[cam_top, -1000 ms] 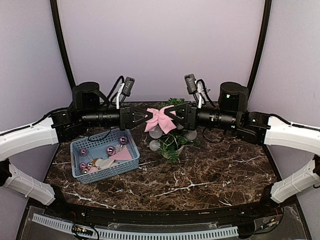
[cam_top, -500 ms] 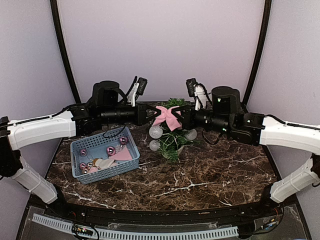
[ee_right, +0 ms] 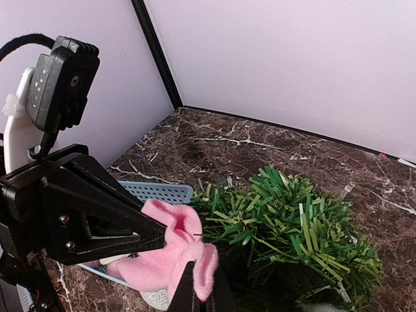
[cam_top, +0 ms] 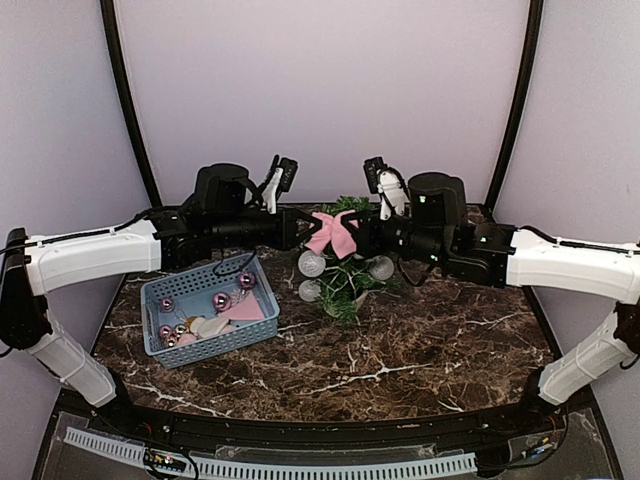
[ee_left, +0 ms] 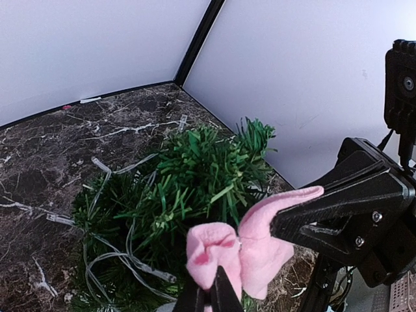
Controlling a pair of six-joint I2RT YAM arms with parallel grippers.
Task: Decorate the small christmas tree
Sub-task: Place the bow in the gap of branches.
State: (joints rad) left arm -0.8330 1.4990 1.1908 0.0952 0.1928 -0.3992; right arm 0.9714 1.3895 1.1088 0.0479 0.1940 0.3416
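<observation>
**While the left gripper and the right gripper both pinch one pink bow, it hangs over the small christmas tree**

On the left of the table sits a blue basket. It holds several shiny magenta baubles, a few small silvery ones, a pale item and a piece of pink cloth.

The tree stands at the back middle of the table, just right of the basket. Its dark-green needle branches are bushy and spread wide. Three frosted white balls hang on its near side, and pale wire strands thread through the needles. Its pot is probably hidden under the branches; I cannot make it out.

Each gripper is clenched on the bow from its own side, the left on the left loop and the right on the right, with the fabric stretched between them above the treetop.

Compared with a second ago, both arms have swung inward and toward the back, and the bow has shifted slightly right and up, now more squarely over the tree. The basket and its contents lie as they did.
</observation>
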